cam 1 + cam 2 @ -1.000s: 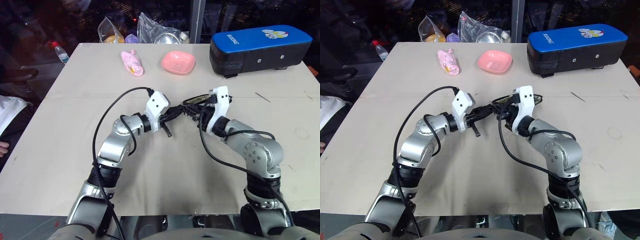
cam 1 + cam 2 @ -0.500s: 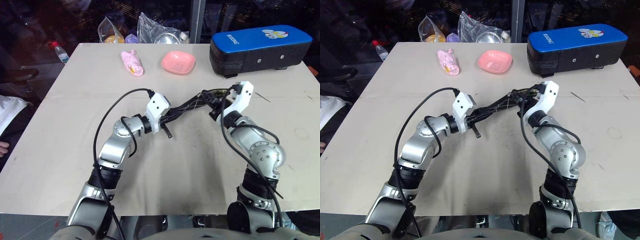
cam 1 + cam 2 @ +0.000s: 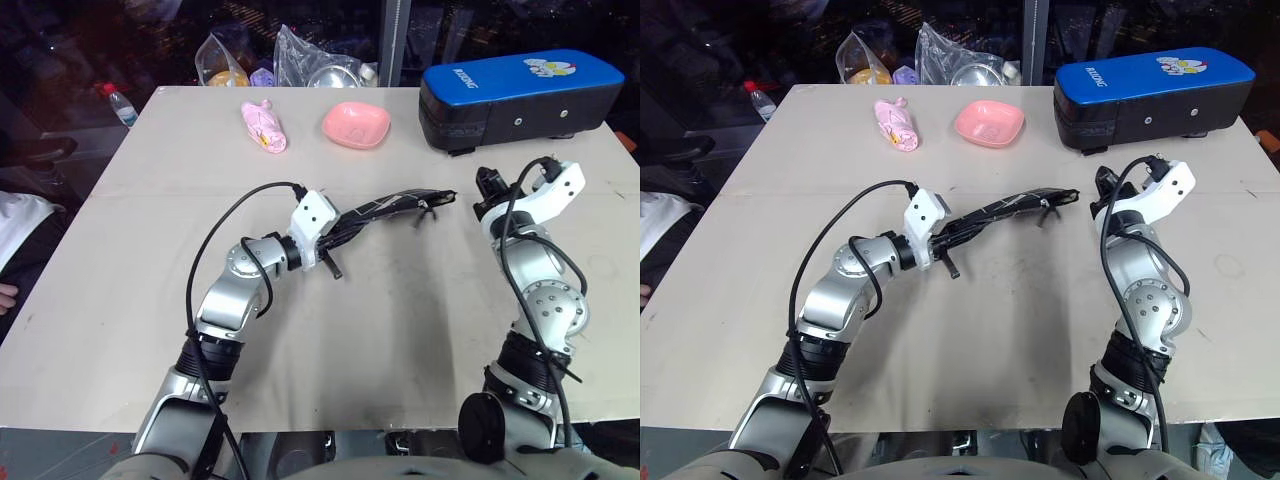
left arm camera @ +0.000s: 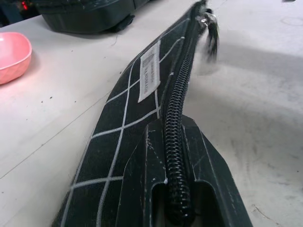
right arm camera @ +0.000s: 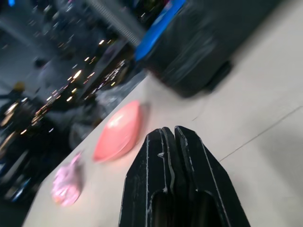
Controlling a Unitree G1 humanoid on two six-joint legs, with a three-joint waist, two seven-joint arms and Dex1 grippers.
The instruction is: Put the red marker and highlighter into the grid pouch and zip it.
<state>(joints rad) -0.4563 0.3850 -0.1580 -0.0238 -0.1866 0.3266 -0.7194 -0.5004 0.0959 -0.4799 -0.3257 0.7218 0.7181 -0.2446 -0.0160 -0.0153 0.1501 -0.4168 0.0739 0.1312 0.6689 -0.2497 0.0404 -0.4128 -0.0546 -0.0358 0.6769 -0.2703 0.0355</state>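
The grid pouch (image 3: 385,208), black with thin white lines and a small white label (image 4: 149,71), juts out rightward from my left gripper (image 3: 340,231). That gripper is shut on the pouch's near end, zipper edge up. The zipper teeth (image 4: 181,90) run closed along the top to the black pull (image 4: 210,28) at the far end. My right gripper (image 3: 485,186) hovers to the right of the pouch, apart from it, shut with nothing between its fingers (image 5: 161,142). The red marker and the highlighter are out of view.
A big blue-and-black case (image 3: 520,95) stands at the table's back right, just beyond my right gripper. A pink bowl (image 3: 356,124) and a pink wrapped item (image 3: 264,126) lie at the back. Plastic bags (image 3: 300,55) and a bottle (image 3: 119,103) sit past the far edge.
My right gripper slid rightward along the pouch's top edge, came off its far end and swung further right while turning. The left gripper and pouch stayed put.
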